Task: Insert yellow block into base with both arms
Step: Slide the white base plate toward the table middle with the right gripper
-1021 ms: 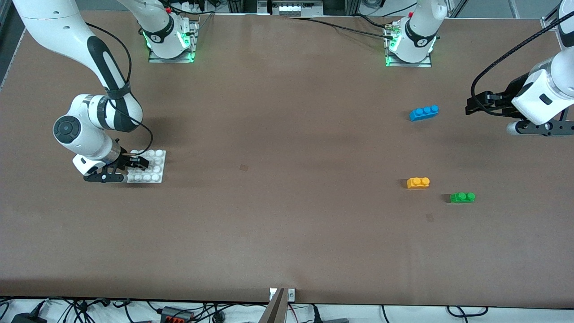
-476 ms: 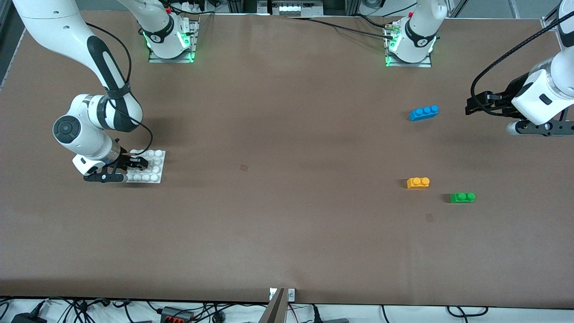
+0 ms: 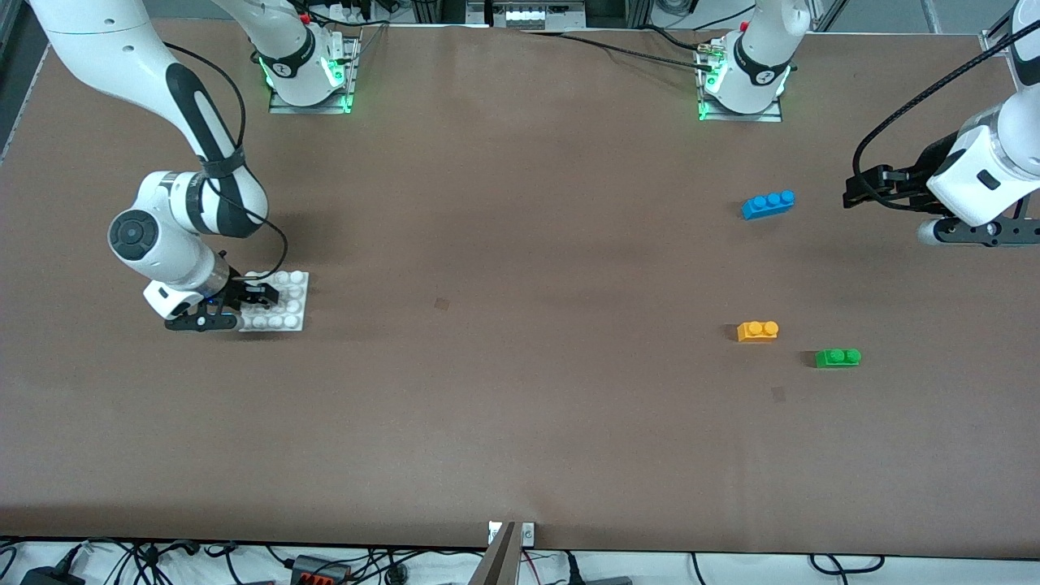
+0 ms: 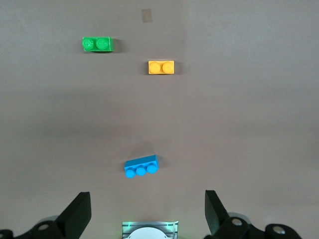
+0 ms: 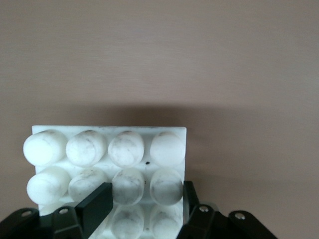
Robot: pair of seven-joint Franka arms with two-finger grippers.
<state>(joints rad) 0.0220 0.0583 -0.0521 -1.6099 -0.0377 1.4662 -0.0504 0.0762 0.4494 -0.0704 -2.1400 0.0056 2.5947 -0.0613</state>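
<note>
right gripper (image 3: 262, 296) is clamped on the flat white square studded plastic base (image 3: 280, 302) near the right arm's end of the brown table (image 3: 520, 422), fingers (image 5: 97, 205) pinching a stud row from what i see. left gripper (image 3: 853, 193) hangs wide open over the left arm's end, waiting. small orange-yellow two-stud plastic block (image 3: 757, 331) sits on that end too, between a blue three-stud brick (image 3: 768, 204) and a green two-stud brick (image 3: 838, 357).
</note>
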